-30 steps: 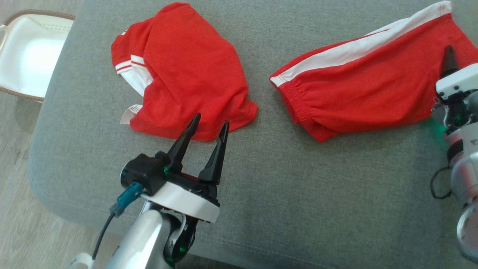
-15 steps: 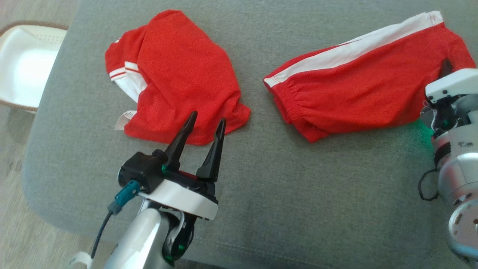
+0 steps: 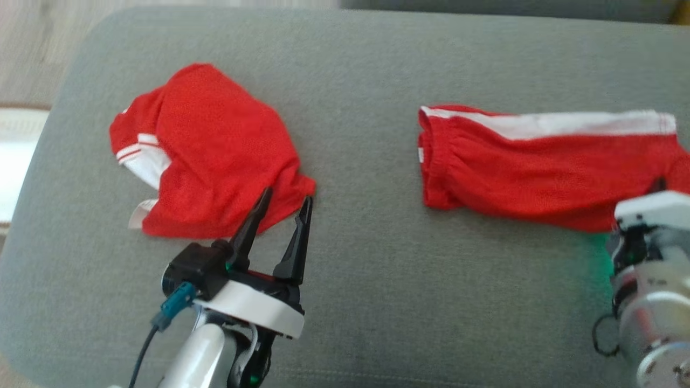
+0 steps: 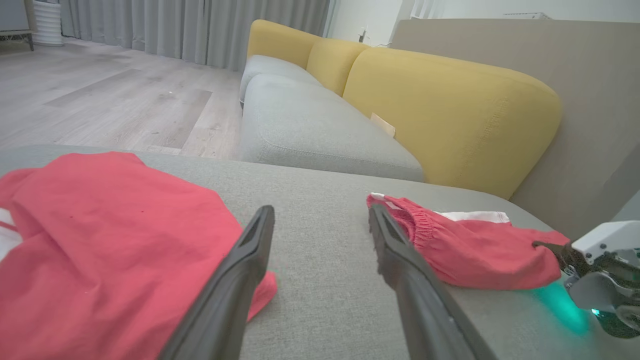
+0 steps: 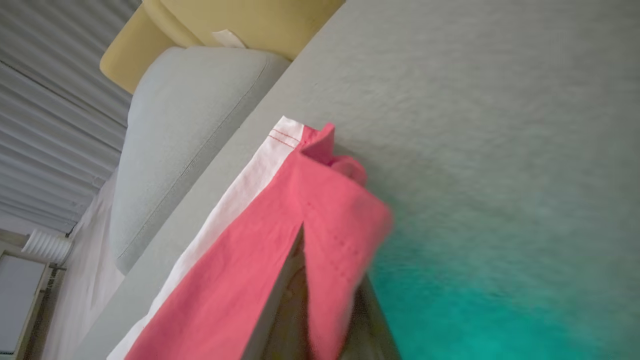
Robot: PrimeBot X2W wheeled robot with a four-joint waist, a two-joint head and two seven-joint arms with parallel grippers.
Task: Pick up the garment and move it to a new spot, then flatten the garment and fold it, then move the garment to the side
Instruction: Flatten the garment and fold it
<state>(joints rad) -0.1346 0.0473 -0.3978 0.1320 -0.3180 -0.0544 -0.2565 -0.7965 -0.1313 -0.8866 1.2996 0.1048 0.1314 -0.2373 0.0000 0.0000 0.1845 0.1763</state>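
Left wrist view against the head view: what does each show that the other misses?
Left wrist view: a yellow sofa back and curtains behind. Head view: the blue plug under the left gripper, and the white tag by the shirt. Both: shirt, shorts, grey cushion, the open left gripper, and the right gripper at the shorts' end.

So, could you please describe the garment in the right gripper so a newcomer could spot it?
Two red garments lie on the wide grey cushion. Take the one on the robot's right, pinched at its end by the right gripper: the shorts. Unlike the crumpled shirt on the left, they have a gathered waistband and one long white stripe.
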